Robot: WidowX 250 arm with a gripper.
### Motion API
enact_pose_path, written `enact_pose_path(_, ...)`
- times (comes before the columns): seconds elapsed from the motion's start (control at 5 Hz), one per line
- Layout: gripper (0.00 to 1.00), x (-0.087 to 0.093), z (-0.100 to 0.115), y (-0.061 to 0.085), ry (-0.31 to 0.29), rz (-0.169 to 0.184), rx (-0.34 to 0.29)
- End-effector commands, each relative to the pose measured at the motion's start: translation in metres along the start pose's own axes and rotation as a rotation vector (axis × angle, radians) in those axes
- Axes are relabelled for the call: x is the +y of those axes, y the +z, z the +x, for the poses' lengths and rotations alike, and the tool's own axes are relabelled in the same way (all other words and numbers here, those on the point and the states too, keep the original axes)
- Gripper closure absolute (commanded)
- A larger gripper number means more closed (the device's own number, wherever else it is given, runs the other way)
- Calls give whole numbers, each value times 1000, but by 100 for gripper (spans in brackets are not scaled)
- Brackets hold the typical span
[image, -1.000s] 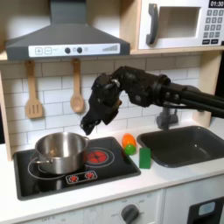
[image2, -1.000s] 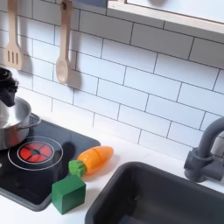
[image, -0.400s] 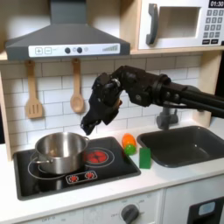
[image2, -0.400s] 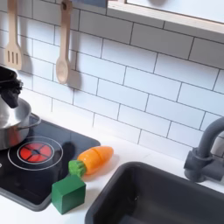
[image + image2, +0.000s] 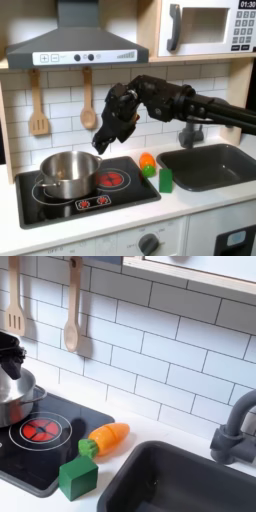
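One claw (image 5: 103, 146) above hob (image 5: 120, 180), just right of steel pot (image 5: 68, 172); jaw gap unclear. Carrot (image 5: 107, 438), green block (image 5: 77, 477) on counter (image 5: 215, 205) nearby.

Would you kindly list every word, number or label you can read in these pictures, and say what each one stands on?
"01:30", roughly, though blurred: on the microwave display at the top right of the first exterior view.
Keypad markings below that display: too small to read.
Markings on the range hood control strip: too blurred to read.
Stove burners and front controls: red marks, no readable text.
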State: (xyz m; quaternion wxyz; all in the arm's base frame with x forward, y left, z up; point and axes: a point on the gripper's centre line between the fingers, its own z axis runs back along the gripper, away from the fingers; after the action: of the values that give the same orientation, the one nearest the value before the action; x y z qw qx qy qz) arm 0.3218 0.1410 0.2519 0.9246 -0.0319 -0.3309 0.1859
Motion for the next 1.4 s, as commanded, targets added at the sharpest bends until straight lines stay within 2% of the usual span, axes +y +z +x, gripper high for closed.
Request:
enact_pose_path(0.0, 0, 0, 0, 0, 0, 0, 0)
enact_pose_path(1.0, 0, 0, 0, 0, 1, -1, 0)
enact_pose_path(1.2, 0, -4, 7, -9, 27, -14, -17)
